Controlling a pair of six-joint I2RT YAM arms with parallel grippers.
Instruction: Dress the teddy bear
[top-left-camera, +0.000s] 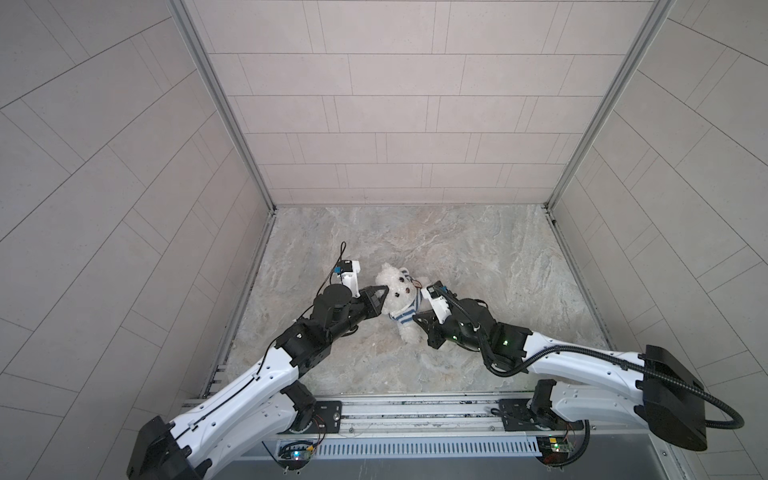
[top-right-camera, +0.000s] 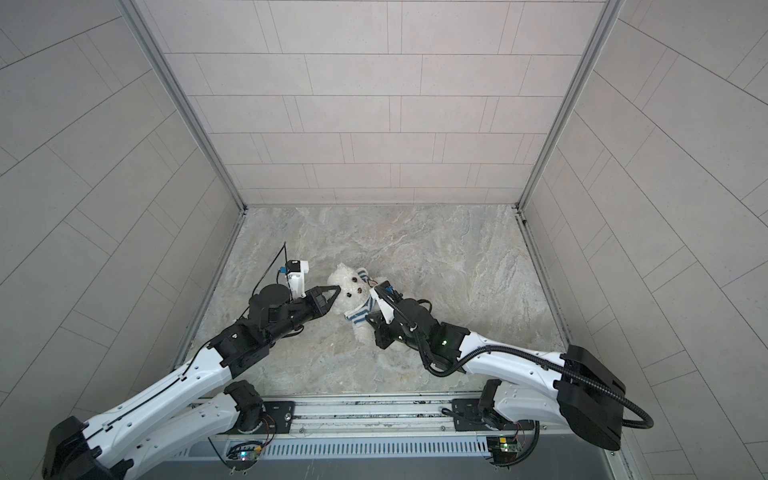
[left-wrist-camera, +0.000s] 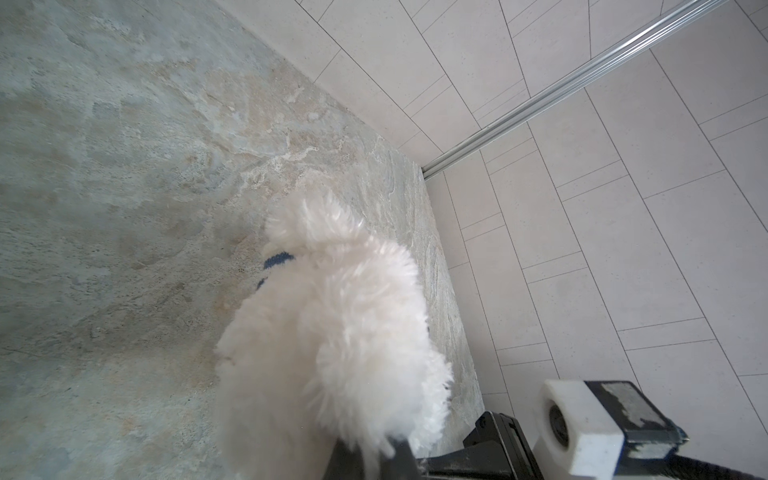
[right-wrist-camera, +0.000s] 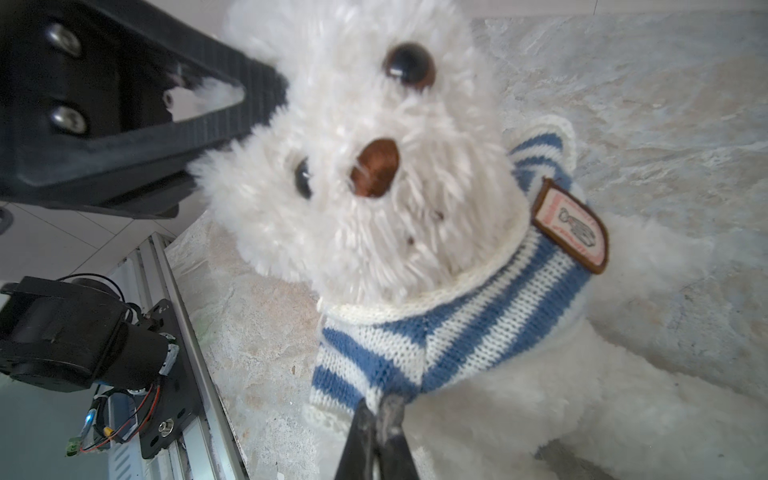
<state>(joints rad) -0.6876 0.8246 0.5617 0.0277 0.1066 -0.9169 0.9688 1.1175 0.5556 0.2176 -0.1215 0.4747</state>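
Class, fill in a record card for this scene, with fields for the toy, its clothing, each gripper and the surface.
toy: fluffy white teddy bear, face up on the table
clothing: blue-and-white striped shirt, collar round the neck, bunched on the chest, badge showing
left gripper: shut on fur at the side of the bear's head
right gripper: shut on the shirt's lower edge
surface: marbled grey table
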